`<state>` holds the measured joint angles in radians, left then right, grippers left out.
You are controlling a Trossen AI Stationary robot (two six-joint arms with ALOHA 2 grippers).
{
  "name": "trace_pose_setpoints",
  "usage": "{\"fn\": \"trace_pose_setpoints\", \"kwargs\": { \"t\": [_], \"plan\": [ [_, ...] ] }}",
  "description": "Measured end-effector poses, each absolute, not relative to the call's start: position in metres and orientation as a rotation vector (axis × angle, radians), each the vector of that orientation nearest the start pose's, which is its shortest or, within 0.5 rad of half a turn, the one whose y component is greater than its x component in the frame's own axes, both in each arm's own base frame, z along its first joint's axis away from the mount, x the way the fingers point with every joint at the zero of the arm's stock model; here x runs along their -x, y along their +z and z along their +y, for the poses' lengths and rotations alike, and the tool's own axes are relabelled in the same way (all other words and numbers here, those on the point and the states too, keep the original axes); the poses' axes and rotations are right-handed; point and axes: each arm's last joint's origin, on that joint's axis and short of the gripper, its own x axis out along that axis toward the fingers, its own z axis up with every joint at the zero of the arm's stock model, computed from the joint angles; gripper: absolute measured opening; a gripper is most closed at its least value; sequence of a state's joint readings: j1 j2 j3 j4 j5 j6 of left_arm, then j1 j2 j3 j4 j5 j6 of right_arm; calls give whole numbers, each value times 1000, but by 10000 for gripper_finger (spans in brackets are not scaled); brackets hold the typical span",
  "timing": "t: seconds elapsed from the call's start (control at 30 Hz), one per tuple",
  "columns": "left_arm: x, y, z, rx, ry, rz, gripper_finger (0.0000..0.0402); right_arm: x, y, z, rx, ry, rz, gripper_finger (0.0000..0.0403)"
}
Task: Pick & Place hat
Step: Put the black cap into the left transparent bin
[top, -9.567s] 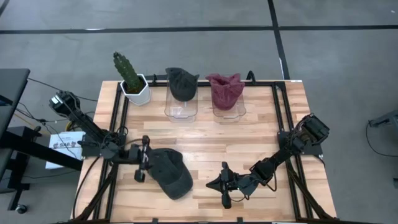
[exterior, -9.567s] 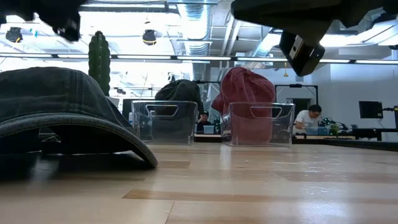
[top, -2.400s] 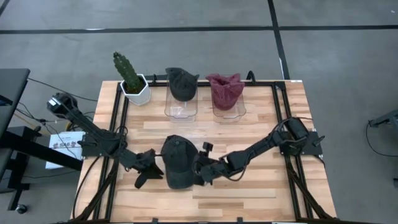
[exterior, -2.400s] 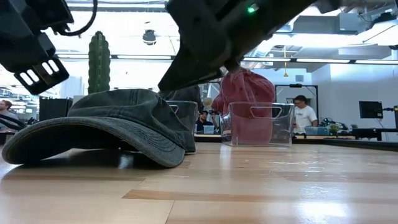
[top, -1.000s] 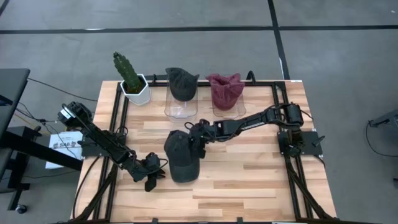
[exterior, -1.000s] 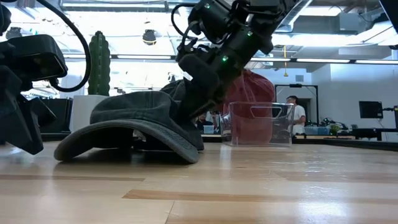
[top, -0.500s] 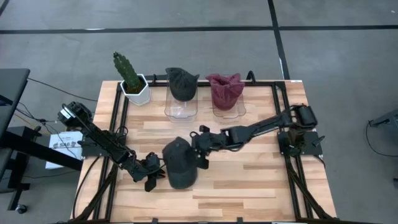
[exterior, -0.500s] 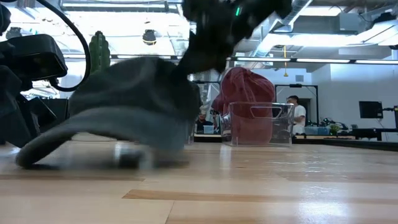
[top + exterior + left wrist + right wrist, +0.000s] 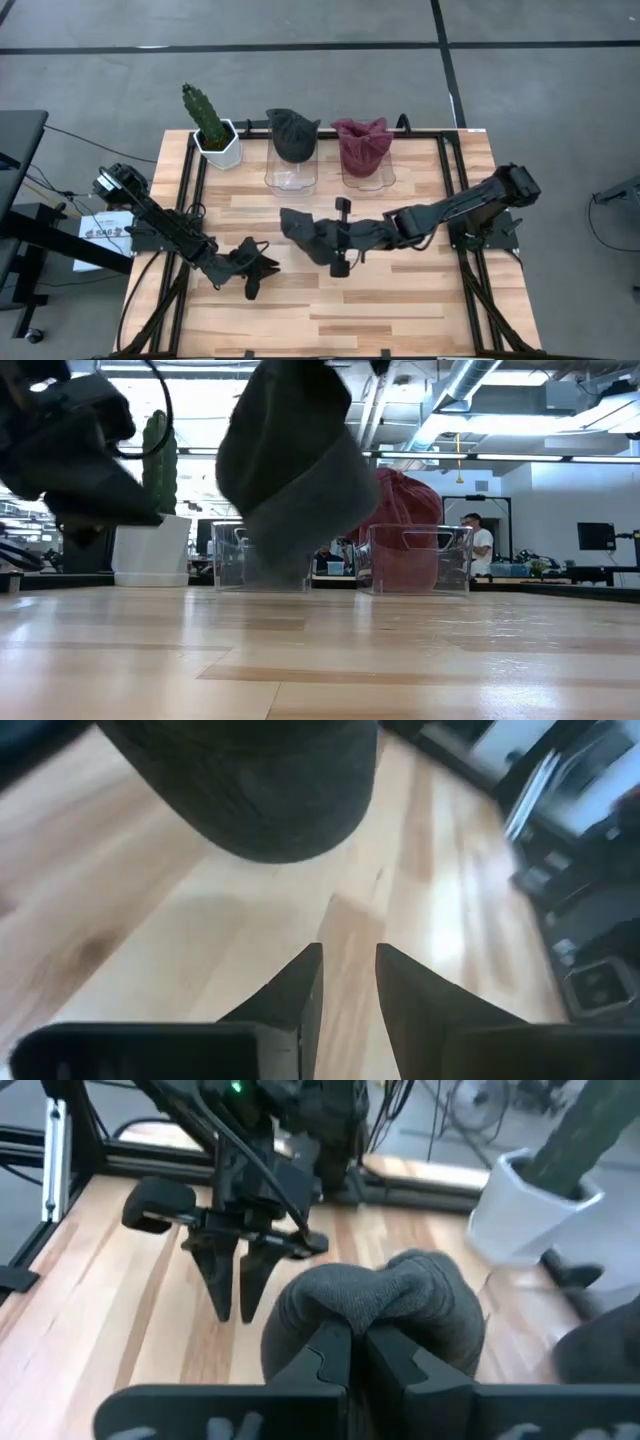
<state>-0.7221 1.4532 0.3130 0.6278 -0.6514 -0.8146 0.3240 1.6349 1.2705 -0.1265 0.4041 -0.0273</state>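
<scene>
Dark grey denim cap hangs off the wooden surface, pinched by the right tool, probably for carrying. Left tool waits nearby, fingers slightly spread.

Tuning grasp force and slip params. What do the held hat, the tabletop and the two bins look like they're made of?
Hat, pinched in the right tool: dark grey washed cotton or denim by the look, matte; it folds and sags limply.
Tabletop: pale wood planks, visible grain and seams, light sheen, likely sealed.
Bins: clear rigid plastic, probably acrylic; see-through walls with glossy edges.
</scene>
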Motion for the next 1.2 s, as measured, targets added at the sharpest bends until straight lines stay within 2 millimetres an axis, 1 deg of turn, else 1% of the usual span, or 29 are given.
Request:
{"fn": "trace_pose_setpoints", "kwargs": {
  "t": [0.2,0.4,0.5,0.6,0.83,1.0,1.1,1.2],
  "plan": [
    [-188,135,-134,472,55,295,92,-340,319,114,266,-43,350,0],
    [-196,153,-136,430,-139,181,92,-325,344,124,314,1,234,0],
    [-199,159,-134,402,-211,133,92,-318,351,131,334,27,195,0],
    [-201,163,-132,389,-236,98,92,-313,357,136,346,47,159,0],
    [-211,170,-118,377,-239,25,92,-300,373,142,380,72,77,0],
    [-219,175,-102,394,-234,-25,92,-291,387,142,411,74,7,0],
    [-224,182,-93,414,-285,-81,92,-289,392,141,427,66,-23,0],
    [-232,192,-89,414,-357,-117,92,-289,394,141,448,61,-47,0]
  ]
}}
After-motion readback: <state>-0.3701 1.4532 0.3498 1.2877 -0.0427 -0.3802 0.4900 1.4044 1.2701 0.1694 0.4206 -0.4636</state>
